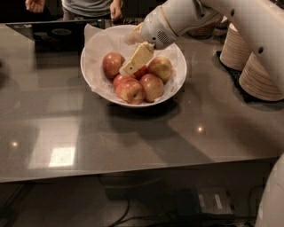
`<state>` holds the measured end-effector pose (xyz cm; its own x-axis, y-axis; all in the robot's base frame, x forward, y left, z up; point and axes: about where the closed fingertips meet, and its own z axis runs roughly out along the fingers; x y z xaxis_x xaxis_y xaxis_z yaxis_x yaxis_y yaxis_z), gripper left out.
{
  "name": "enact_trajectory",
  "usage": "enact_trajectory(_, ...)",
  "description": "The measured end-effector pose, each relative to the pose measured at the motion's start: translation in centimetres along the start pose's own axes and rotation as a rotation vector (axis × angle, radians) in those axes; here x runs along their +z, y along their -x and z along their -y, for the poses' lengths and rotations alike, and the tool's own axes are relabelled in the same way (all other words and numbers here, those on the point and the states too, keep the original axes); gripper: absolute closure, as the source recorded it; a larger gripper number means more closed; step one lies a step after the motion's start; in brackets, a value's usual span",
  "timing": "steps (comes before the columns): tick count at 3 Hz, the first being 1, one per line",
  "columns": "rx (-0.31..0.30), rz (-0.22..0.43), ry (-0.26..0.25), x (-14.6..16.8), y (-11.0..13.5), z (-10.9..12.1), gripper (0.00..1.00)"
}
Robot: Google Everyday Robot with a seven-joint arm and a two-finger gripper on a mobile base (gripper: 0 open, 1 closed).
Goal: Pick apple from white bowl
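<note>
**Desk:** Where was the apple (113, 65) when this was taken?

**Photographer:** It sat in the white bowl (177, 82), on the left side, against the crinkled paper lining. Five other apples were bunched to its right and front, and the nearest of them touched it.

**Desk:** Which way did it point?

**Photographer:** I could not tell. It was round and showed no long axis. No stem was visible, only a pale spot on the deep red skin.

**Desk:** And the end effector (129, 56)?

**Photographer:** It hung over the middle of the bowl, just right of the apple and not touching it. Its pale fingers (137, 60) were spread apart and held nothing. One slanted down and left across the fruit, and the other reached toward the far rim. The white arm (248, 20) came in from the upper right.

**Desk:** What else was in the shot?

**Photographer:** The bowl stood on a dark glossy tabletop (133, 146). Stacks of small pale bowls (259, 75) stood well to the right. A person (86, 5) stood at the far edge, with both hands visible.
</note>
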<state>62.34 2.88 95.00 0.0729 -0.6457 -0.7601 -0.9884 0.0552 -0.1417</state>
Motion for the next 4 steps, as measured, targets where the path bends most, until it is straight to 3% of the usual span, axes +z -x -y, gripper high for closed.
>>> enact_trajectory(1,0.015,-0.029,-0.011,0.8,-0.4,0.3,0.23)
enact_trajectory(2,0.025,-0.073,-0.052,1.5,-0.6,0.8,0.31)
enact_trajectory(4,0.030,-0.119,-0.094,2.8,-0.4,1.5,0.28)
